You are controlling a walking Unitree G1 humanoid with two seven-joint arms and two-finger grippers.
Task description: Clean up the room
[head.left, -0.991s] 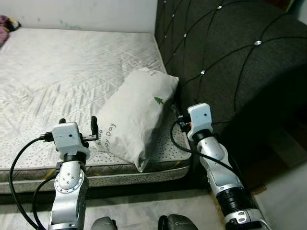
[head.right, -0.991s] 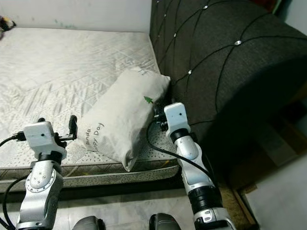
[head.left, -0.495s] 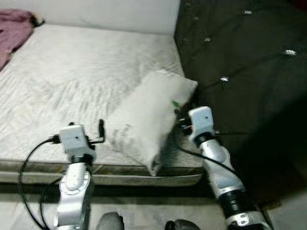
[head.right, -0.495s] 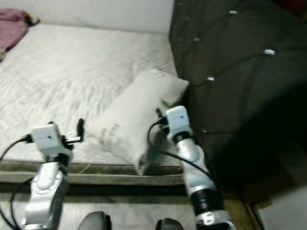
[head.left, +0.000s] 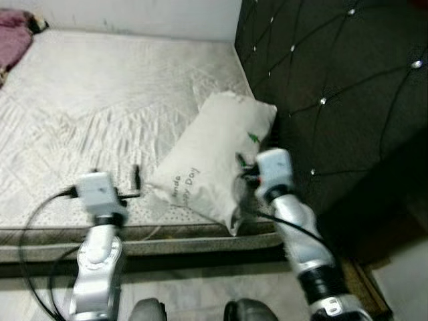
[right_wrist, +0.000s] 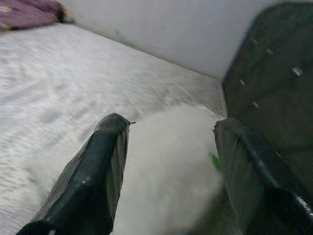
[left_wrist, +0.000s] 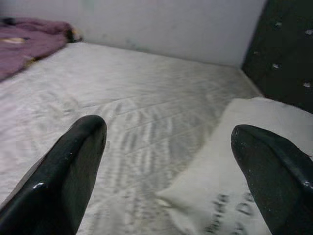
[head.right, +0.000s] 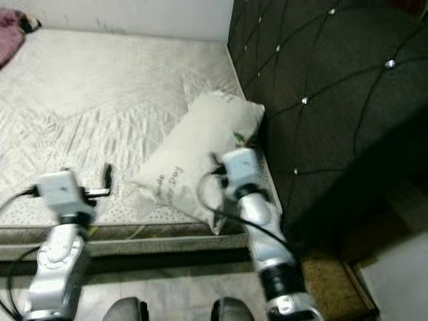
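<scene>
A white pillow (head.left: 212,155) with dark lettering and a small green tree print lies on the bare mattress (head.left: 100,100), close to the black headboard. My right gripper (right_wrist: 171,125) is open at the pillow's near right edge, with nothing between its fingers. My left gripper (left_wrist: 168,129) is open too and hovers over the mattress edge just left of the pillow (left_wrist: 254,147), touching nothing. In the left eye view the left gripper (head.left: 136,179) sits a short gap from the pillow's lettered corner.
A tall black tufted headboard (head.left: 334,80) stands right of the pillow. A purple cloth (head.left: 13,37) lies at the mattress's far left corner by the white wall. The bed's front edge (head.left: 167,244) runs below my grippers, with pale floor and a brown mat (head.left: 368,294) beyond.
The head view has swung and is still moving. My right gripper now overlaps the pillow's near right edge instead of standing beside it. The left gripper has moved some way at much the same height.
</scene>
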